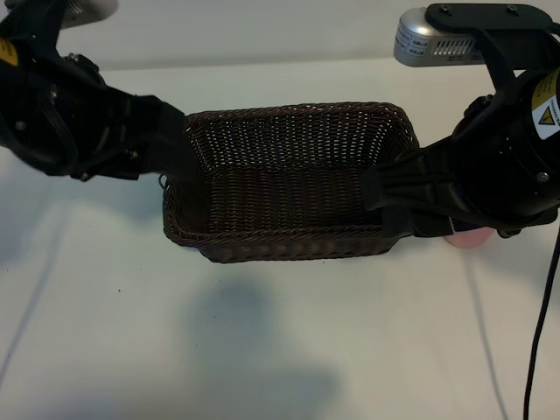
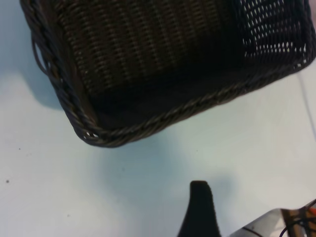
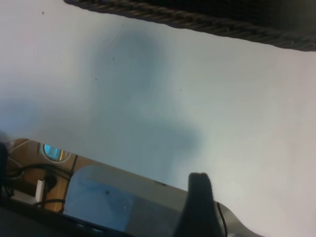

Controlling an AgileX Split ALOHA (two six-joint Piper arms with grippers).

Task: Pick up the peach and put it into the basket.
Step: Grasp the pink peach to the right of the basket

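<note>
Flanking a dark brown woven wicker basket [image 1: 293, 184] at frame centre.
Left gripper [image 1: 175, 153] and right gripper [image 1: 385, 197] open, empty; small pale-pink peach [image 1: 468, 238] lower right.

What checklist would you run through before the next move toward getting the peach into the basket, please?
1. Basket interior free of objects: ok.
2. Peach located: ok, on the table beside the basket's right end, mostly hidden under the right arm.
3. Peach already in the basket: not ok.
4. Left gripper empty: ok, nothing shows beside its finger in the left wrist view.
5. Right gripper holding the peach: not ok, no peach shows in its wrist view.
6. Basket upright on the table: ok.
</note>
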